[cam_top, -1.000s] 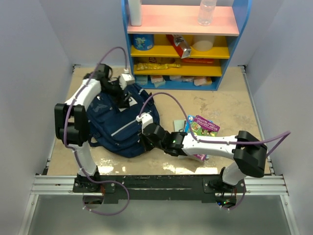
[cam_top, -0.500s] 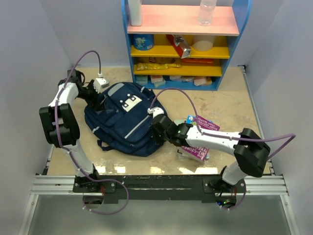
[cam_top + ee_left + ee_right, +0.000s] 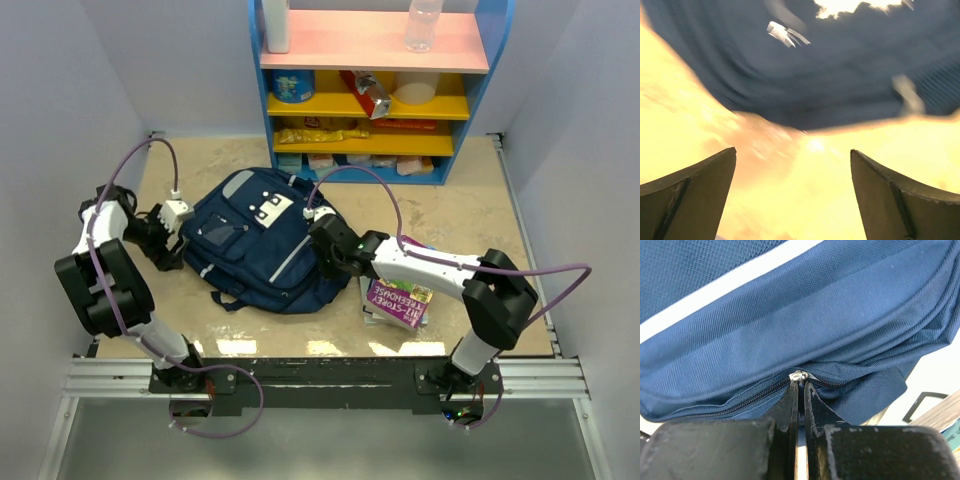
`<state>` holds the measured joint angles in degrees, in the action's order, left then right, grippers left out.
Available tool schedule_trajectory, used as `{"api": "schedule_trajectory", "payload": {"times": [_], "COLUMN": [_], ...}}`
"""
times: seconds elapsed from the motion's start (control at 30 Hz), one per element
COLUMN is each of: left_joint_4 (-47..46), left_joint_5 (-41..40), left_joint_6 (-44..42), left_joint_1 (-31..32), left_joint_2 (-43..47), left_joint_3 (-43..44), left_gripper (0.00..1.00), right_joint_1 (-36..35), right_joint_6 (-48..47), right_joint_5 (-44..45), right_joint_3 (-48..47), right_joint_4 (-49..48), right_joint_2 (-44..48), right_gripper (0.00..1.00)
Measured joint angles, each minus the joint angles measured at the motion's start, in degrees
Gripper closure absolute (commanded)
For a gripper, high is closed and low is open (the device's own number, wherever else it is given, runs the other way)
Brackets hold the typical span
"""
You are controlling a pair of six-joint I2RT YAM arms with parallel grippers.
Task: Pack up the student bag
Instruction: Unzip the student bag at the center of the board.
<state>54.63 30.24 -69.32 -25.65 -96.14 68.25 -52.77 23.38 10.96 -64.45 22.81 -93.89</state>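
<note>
We record the left wrist view as motion-blurred, the print on the student bag (image 3: 840, 75) illegible. The right arm (image 3: 430, 266) covers part of the books (image 3: 398, 300).

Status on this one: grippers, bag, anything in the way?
Left gripper open, empty, beside student bag. Right gripper shut on zipper pull at bag's edge. Books beside bag, under right arm.

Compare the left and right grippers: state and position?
The left gripper has fingers wide open, holding nothing; the right gripper is shut on the zipper pull. Left sits off the left edge of the bag; right is against its right edge. Both point at it.
</note>
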Motion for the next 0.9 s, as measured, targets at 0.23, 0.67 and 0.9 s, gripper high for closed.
{"api": "schedule_trajectory", "payload": {"times": [0.23, 0.67, 0.9], "left_joint_4": [15.0, -15.6, -30.8], "left_joint_5": [5.5, 17.0, 16.3], "left_joint_6": [-14.8, -1.9, 11.5], "left_joint_1": [0.6, 18.7, 20.9], "left_joint_2": [8.8, 5.7, -0.1], "left_joint_3": [4.5, 0.6, -1.3], "left_gripper": [0.00, 0.00, 0.00], "right_joint_1": [0.5, 0.9, 1.1], "right_joint_6": [-0.9, 2.0, 3.0], "right_joint_5": [-0.4, -0.9, -1.7], "right_joint_3": [-0.4, 7.2, 8.6], "right_joint_4": [0.3, -5.3, -6.8], "right_joint_2": [-0.7, 6.2, 7.0], "right_gripper": [1.00, 1.00, 1.00]}}
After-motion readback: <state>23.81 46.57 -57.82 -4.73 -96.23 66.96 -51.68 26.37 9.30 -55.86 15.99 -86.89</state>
